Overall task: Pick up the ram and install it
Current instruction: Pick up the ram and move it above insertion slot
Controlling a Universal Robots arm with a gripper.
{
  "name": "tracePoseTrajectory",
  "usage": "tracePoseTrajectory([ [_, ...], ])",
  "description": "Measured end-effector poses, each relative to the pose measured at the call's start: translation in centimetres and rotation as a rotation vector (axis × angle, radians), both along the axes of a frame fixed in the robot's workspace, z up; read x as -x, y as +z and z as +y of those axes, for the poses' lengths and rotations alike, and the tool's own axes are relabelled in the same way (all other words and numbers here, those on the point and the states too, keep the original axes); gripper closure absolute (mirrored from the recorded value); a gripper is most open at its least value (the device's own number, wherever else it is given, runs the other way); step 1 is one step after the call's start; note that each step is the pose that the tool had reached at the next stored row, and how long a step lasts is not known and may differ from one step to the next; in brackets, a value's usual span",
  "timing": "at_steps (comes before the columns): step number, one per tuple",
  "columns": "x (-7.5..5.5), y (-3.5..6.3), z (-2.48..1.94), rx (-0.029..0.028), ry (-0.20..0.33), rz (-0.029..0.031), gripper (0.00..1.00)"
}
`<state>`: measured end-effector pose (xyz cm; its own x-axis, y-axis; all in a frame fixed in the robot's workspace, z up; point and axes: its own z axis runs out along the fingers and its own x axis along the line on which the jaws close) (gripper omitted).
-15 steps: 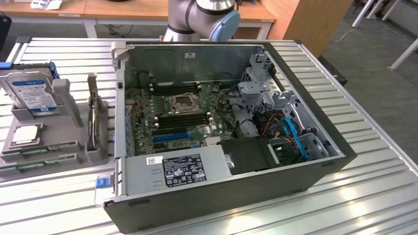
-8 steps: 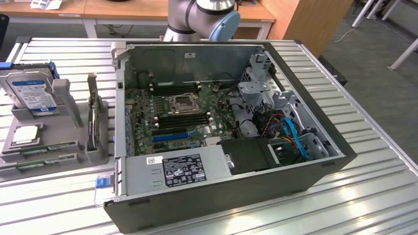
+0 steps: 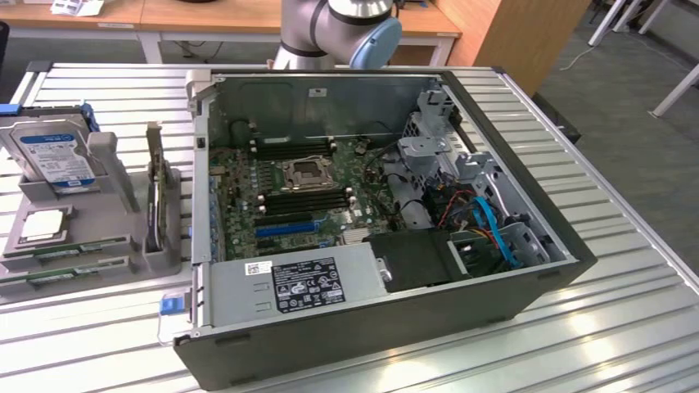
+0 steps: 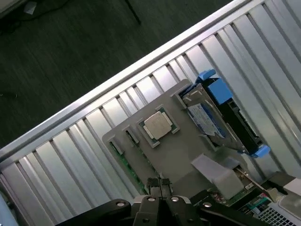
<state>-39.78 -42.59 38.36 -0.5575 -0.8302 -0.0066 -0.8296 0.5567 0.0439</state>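
My gripper (image 4: 160,184) has its two dark fingers pressed together with nothing between them. It hangs high above a grey plastic holder tray (image 4: 181,157) (image 3: 110,221).

The ram (image 4: 126,161) (image 3: 77,246), a long, narrow, thin green circuit-board stick, lies on edge in a slot along one side of that tray, well below my fingertips and not touching them. From the exterior view it runs lengthwise along the tray's front, and a second green stick (image 3: 65,273) lies parallel just beside it. Their chips are too small for me to make out.

A square silver processor chip (image 4: 159,125) (image 3: 44,225) sits in a recess in the middle of the tray. Past it, a silver hard drive with a blue and white label (image 4: 203,117) (image 3: 49,155) leans in a blue plastic carrier (image 4: 221,92).

The tray rests on a ribbed aluminium worktop (image 4: 70,155) (image 3: 623,327). To the exterior view's right of the tray lies an open black computer case (image 3: 361,348), with a large green motherboard (image 3: 290,192), a silver power supply box (image 3: 295,286) and blue cables (image 3: 497,229) inside. My grey and blue arm (image 3: 339,29) rises behind the case. Dark grey carpet floor (image 4: 56,56) lies beyond the worktop's edge, and light wooden desks (image 3: 218,16) stand at the back of the room.
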Motion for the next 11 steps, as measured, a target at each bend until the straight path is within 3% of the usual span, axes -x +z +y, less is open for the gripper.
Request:
tracePoseTrajectory([
  [6, 0.00, -0.02, 0.00, 0.0001, 0.100, 0.0001, 0.90],
  [11, 0.00, -0.02, 0.00, 0.0001, 0.107, 0.0002, 0.90],
])
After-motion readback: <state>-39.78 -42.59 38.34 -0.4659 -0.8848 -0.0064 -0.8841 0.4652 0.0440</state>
